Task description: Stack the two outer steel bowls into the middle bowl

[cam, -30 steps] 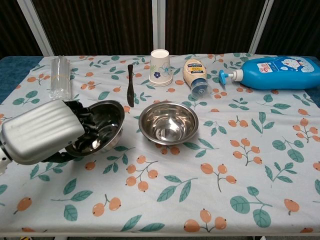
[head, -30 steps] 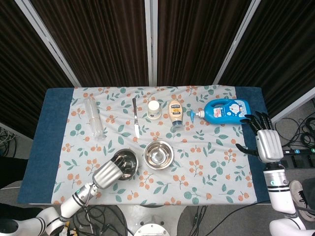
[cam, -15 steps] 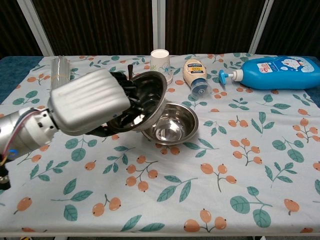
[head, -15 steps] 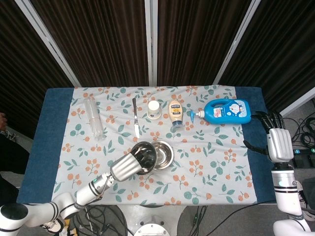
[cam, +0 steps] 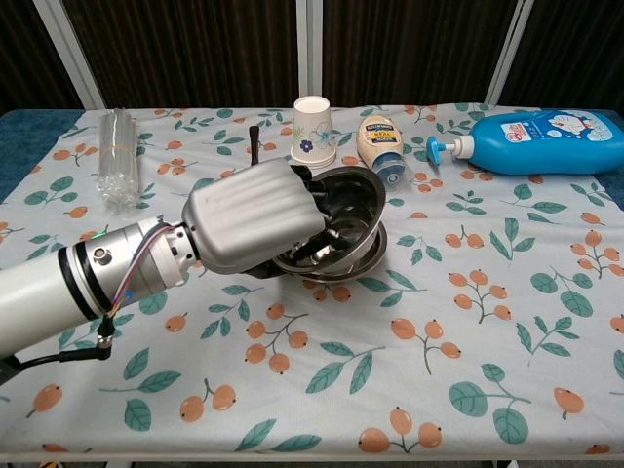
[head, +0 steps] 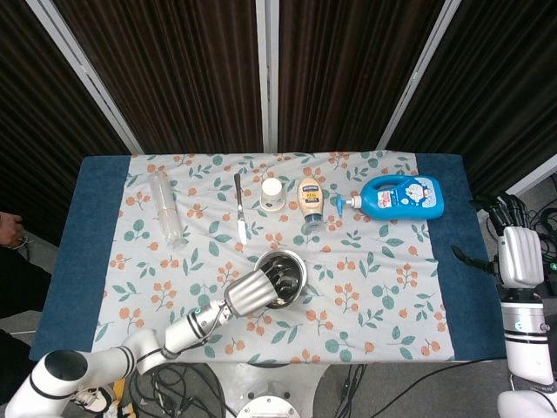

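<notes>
The table (head: 96, 261), under a leaf-and-berry cloth (cam: 468, 322), fills both views, but only the head view takes in the right hand (head: 519, 252). That hand hangs off the table's right end, well apart from everything, holding nothing; its dark fingers point up, though it is too small to tell how far apart they are. The chest view does not show it at all.

The left hand (cam: 255, 216) is seen best from the chest: its ribbed silver back faces the camera and its dark fingers (cam: 317, 200) reach over the near rim into a steel bowl (cam: 353, 195), gripping that rim. This held bowl is tilted, its far edge raised, and it sits inside the middle bowl (cam: 336, 265), whose shiny rim shows beneath and in front of it. From the head view the two bowls (head: 283, 274) read almost as one ring at the centre front of the cloth, with the hand (head: 252, 292) covering their lower left side.

Behind them, along the back, lie a blue pump bottle (cam: 541, 141) on its side, a bundle of clear plastic straws (cam: 119, 156), a squeeze bottle of mayonnaise (cam: 378, 144), a paper cup (cam: 313, 130) standing upside down, and a dark knife (cam: 254, 166).

Both bowls are polished, reflecting the dark fingers.
</notes>
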Robot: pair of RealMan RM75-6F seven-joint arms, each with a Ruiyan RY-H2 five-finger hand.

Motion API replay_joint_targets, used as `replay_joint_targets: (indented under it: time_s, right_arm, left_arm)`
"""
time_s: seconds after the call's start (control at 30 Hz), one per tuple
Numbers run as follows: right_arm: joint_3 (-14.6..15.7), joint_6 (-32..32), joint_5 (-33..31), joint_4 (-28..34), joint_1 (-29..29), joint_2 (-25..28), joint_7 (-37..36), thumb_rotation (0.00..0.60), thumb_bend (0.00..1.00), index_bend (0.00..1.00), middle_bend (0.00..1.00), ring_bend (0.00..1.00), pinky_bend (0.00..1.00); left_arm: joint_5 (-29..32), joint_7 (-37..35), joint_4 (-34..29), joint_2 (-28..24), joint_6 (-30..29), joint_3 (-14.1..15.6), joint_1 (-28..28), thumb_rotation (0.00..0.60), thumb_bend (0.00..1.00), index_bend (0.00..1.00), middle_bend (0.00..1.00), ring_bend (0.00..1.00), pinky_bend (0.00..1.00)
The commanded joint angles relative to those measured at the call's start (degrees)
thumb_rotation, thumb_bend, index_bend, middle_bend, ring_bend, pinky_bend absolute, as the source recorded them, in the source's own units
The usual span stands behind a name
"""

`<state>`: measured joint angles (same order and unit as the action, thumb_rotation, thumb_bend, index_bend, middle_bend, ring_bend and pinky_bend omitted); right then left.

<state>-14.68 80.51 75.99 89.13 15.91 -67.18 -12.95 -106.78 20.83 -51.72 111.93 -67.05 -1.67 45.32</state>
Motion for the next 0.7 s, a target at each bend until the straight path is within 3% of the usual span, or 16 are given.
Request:
replay_joint_targets:
  time_s: [0.03, 0.2, 0.27, 0.5, 0.6, 0.7]
  right_arm:
    - [0.03, -0.15, 0.07, -0.40, -0.08, -0.08, -0.39, 0.600, 0.06, 0.25, 0.19, 0.05, 0.00]
    - [0.22, -0.23, 0.54, -0.63, -0.06, -0.47, -0.43, 0.600, 0.06, 0.25, 0.19, 0.05, 0.00]
    - [0.29, -0.12, 0.77, -0.55, -0.07, -0.59, -0.29, 0.600, 0.06, 0.25, 0.19, 0.05, 0.00]
    - [0.74, 0.22, 1.62, 0.41, -0.36, -0.24, 0.74, 0.600, 0.06, 0.25, 0.19, 0.05, 0.00]
    - [2.03, 0.03, 2.93, 0.40, -0.73, 0.16, 1.57, 0.600, 0.06, 0.25, 0.18, 0.05, 0.00]
    - [4.32, 0.14, 5.24, -0.76, -1.43, 0.33, 3.61, 0.600, 0.05, 0.24, 0.17, 0.03, 0.00]
  left_arm:
    - [0.18, 0.58, 2.02, 0.78, -1.18, 0.34, 0.20, 0.600, 0.32, 0.63, 0.60, 0.39, 0.41]
    - [1.11, 0.82, 0.98, -0.61, -0.59, 0.83, 0.45, 0.600, 0.26, 0.39, 0.44, 0.29, 0.36]
    - [1.04, 1.20, -0.01, -1.50, -1.71, 0.73, 0.49, 0.600, 0.25, 0.35, 0.42, 0.28, 0.36]
    - [4.83, 7.36, -9.79, -9.51, -5.30, -1.59, -2.98, 0.600, 0.24, 0.34, 0.40, 0.28, 0.36]
    - [9.60, 9.93, -16.45, -14.91, -7.83, -1.95, -8.34, 0.600, 0.23, 0.34, 0.40, 0.28, 0.36]
    - [17.05, 6.78, -21.66, -19.25, -11.12, -2.24, -15.42, 0.600, 0.22, 0.34, 0.38, 0.28, 0.36]
